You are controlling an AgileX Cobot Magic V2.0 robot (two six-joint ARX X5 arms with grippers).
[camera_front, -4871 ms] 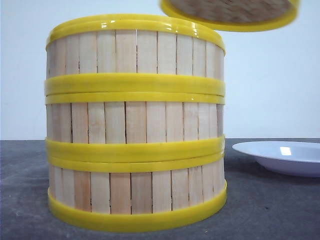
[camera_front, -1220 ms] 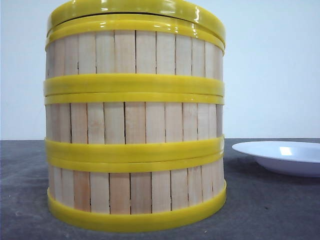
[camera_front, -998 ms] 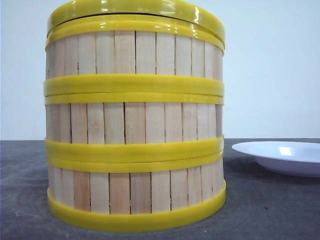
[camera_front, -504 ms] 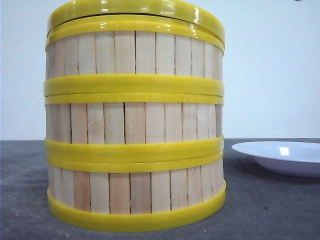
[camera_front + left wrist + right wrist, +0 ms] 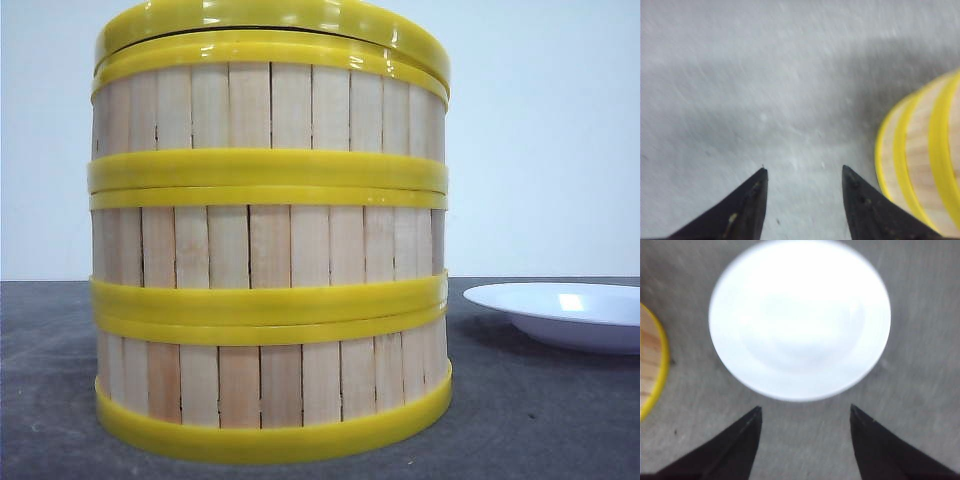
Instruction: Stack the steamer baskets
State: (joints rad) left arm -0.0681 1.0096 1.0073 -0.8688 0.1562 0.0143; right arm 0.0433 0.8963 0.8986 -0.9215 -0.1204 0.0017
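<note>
Three steamer baskets (image 5: 268, 245) of pale slats with yellow rims stand stacked one on another, close in front of the front camera. A yellow-rimmed lid (image 5: 270, 20) rests on the top basket. Neither gripper shows in the front view. My left gripper (image 5: 804, 171) is open over bare grey table, with the side of the steamer baskets (image 5: 925, 165) just beside one finger. Above the table my right gripper (image 5: 806, 409) also stands open and holds nothing; an edge of the steamer baskets (image 5: 650, 365) shows at that view's side.
A white shallow plate (image 5: 565, 315) lies on the dark grey table (image 5: 540, 420) to the right of the stack. In the right wrist view the white plate (image 5: 800, 320) lies just beyond the open fingers.
Since 4.9 s ago the lid, then held in the air above the stack's right side, has come to rest on the top basket. Over the last second a bit of gripper at the front view's top right edge has moved out of view; nothing else has visibly moved.
</note>
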